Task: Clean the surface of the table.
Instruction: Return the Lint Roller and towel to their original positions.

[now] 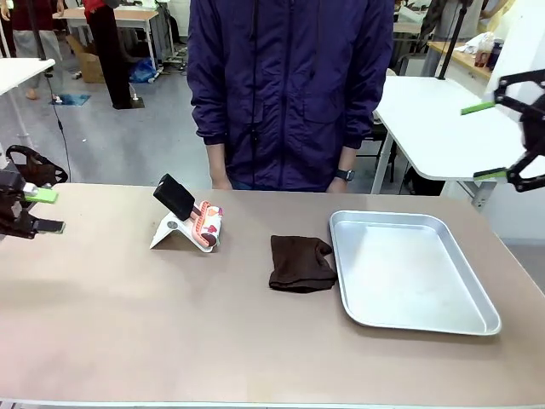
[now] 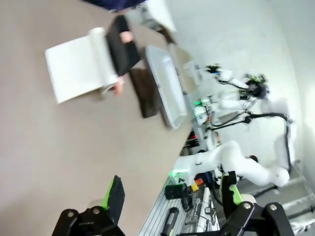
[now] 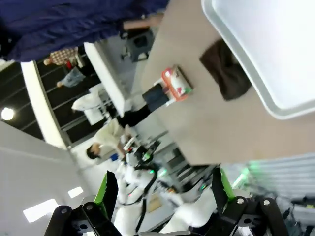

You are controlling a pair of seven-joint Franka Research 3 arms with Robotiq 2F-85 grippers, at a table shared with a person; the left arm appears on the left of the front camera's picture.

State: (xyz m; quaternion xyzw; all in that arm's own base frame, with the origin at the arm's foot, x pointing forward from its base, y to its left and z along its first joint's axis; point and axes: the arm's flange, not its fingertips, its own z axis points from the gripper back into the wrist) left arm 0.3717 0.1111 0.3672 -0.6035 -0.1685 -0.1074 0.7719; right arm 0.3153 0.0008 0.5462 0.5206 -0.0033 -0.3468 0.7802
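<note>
The worktop [image 1: 170, 324] spreads across the whole near field, brownish-beige, with nothing yet picked up from it: the task is judged to be at its start, before any wiping or clearing. A dark brown cloth [image 1: 301, 263] lies crumpled near the middle, touching or just beside the left rim of a silver tray [image 1: 411, 271]; which of the two cannot be told from the front view. A white folded stand w/ a dark-headed tool [image 1: 180, 212] and a small printed packet [image 1: 209, 223] sit to the cloth's left, near the far edge, in front of a person in a dark blue jacket [image 1: 289, 85].

The left gripper [image 1: 41, 210] is held at the left edge, raised over the worktop, fingers spread wide and empty. The right gripper [image 1: 487, 140] is raised at the right side, above and beyond the tray, fingers likewise wide apart, nothing between them.

Next move, as judged: the cloth is prob. to be taken as the wiper. An approach from above is called for, fingers closed on the bunched folds w/o catching the tray rim. The stand and packet would then need to be worked around or moved.
</note>
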